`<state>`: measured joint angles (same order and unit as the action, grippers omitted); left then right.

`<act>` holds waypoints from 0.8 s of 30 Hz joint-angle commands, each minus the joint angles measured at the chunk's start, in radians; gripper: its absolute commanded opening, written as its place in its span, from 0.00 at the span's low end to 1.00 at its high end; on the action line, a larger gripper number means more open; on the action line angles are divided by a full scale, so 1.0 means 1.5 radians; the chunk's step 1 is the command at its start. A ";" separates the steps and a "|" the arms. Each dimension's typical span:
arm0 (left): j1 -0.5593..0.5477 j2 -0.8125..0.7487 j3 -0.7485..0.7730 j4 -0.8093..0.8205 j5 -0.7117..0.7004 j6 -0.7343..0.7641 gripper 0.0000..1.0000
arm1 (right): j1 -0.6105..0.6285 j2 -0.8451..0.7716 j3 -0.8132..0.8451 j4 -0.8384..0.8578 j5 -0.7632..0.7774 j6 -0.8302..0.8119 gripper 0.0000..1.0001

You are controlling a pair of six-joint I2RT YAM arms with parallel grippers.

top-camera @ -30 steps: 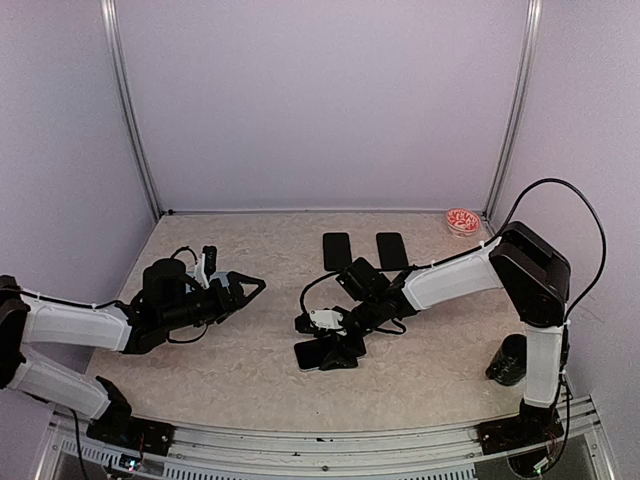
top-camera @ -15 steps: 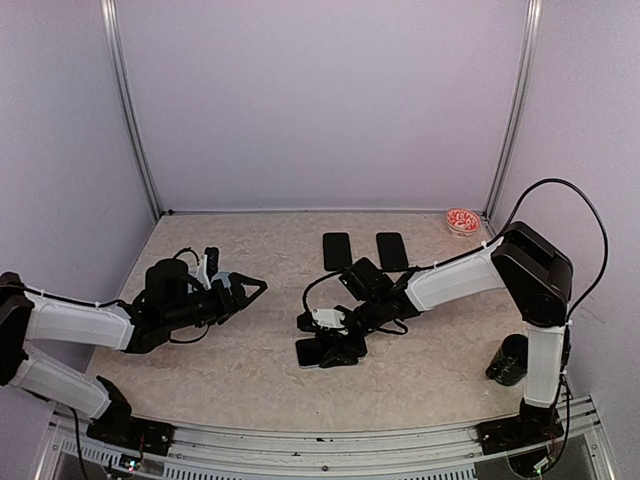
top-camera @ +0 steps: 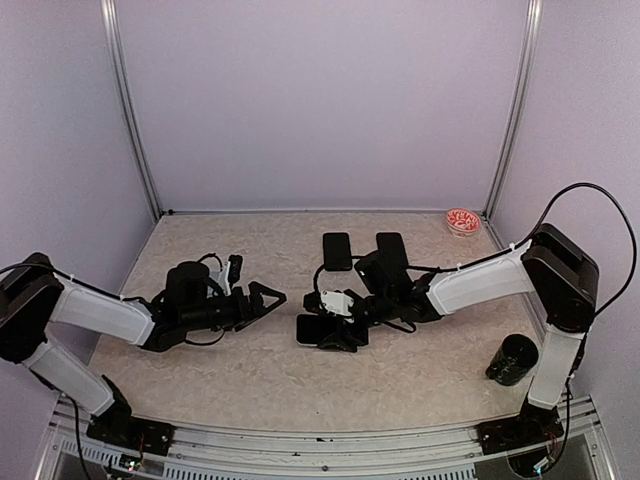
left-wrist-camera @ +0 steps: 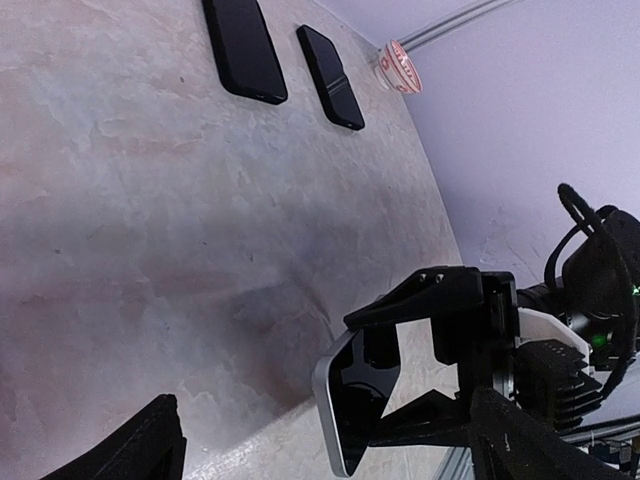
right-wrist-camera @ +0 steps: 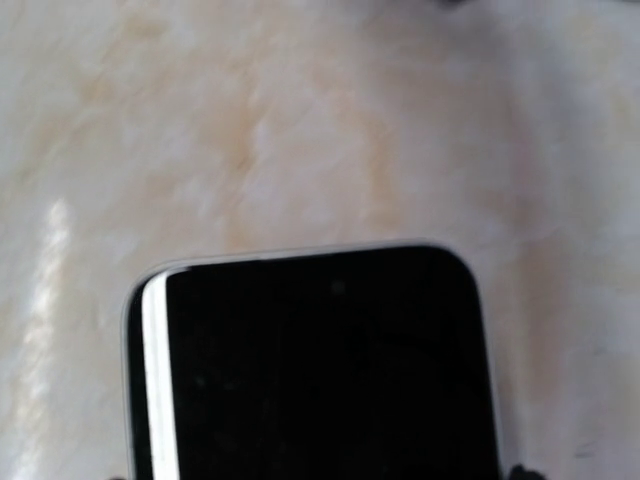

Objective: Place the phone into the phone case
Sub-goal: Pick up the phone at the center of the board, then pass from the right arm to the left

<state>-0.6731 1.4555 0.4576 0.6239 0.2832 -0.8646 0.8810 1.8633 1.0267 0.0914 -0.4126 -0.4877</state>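
My right gripper is shut on the phone, a black-screened slab with a silver rim, and holds it by its sides low over the table's middle. In the left wrist view the phone shows tilted between the right gripper's black jaws. It fills the lower right wrist view. Two black phone cases lie flat side by side behind it. They also show in the left wrist view. My left gripper is open and empty, pointing at the phone from the left, a short gap away.
A red-and-white dish sits in the far right corner, also in the left wrist view. A black cylinder stands near the right arm's base. Purple walls and metal posts enclose the table.
My left gripper has moved right, closer to the phone. My right gripper has carried the phone a little away from the near edge, and its arm has swung right.
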 commanded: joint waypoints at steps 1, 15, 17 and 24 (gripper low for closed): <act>-0.022 0.034 0.041 0.036 0.041 0.016 0.96 | 0.007 -0.043 -0.023 0.098 0.034 0.029 0.62; -0.050 0.138 0.092 0.085 0.122 -0.011 0.86 | 0.045 -0.077 -0.072 0.183 0.124 0.028 0.63; -0.053 0.146 0.098 0.084 0.126 -0.012 0.85 | 0.050 -0.076 -0.071 0.188 0.130 0.025 0.63; -0.058 0.164 0.115 0.097 0.149 -0.016 0.72 | 0.060 -0.077 -0.068 0.200 0.141 0.023 0.63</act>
<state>-0.7509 1.6829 0.6006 0.7258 0.4679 -0.8886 0.9546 1.7874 0.9195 0.3141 -0.2218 -0.4515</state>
